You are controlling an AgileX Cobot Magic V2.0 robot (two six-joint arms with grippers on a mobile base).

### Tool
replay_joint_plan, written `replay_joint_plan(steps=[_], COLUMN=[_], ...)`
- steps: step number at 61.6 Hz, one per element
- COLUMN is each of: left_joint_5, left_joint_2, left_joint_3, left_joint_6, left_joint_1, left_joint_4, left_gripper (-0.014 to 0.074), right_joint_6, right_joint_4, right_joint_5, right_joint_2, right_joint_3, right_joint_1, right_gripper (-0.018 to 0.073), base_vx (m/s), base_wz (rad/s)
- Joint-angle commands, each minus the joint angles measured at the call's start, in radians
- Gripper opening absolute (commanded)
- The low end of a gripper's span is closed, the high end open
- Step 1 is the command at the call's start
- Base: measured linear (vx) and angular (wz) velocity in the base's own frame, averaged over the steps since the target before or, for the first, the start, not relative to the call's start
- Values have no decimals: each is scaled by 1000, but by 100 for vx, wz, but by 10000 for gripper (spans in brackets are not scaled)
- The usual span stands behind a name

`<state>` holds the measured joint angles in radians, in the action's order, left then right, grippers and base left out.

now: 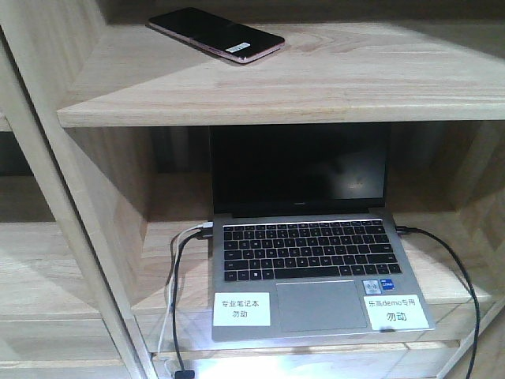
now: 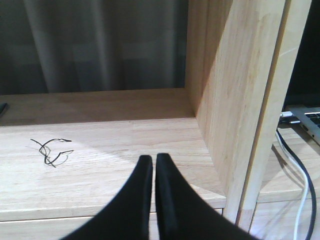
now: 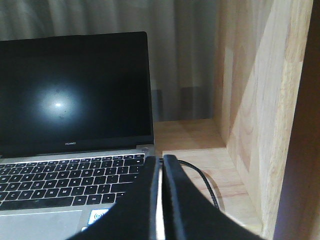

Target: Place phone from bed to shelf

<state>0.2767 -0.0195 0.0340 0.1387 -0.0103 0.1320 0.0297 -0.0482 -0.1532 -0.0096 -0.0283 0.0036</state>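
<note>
Our left gripper [image 2: 153,165] hangs pinched shut and empty over a pale wooden shelf [image 1: 331,87]; on its upper board lies the glossy black, pink-edged phone [image 1: 215,35], the placing apparently done, while our right gripper [image 3: 162,165], likewise closed on nothing, faces the grey laptop [image 3: 60,165].

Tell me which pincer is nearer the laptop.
Right. The right pincer points toward the laptop keyboard's corner; the left pincer sits one shelf bay away.

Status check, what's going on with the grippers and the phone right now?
Left gripper shut, empty. Right gripper shut, empty. Phone lying flat on the shelf, above the open laptop. Nothing in the way.
</note>
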Motion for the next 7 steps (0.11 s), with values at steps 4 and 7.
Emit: replay_joint_plan(steps=[4,7], left_joint_5=[-73,-73], left_joint_2=[-7,-7], left_joint_3=[2,2], left_joint_6=[-4,-4], left_joint_1=[3,3], left_joint_4=[7,7], left_gripper=[1,1], right_joint_6=[-9,-9], right_joint_4=[15,15], right_joint_5=[84,84], right_joint_2=[-8,-8], right_joint_3=[-7,-7], right_joint_1=[0,0], right_gripper=[-4,-4], base_vx=[0,0], base_wz=[0,0])
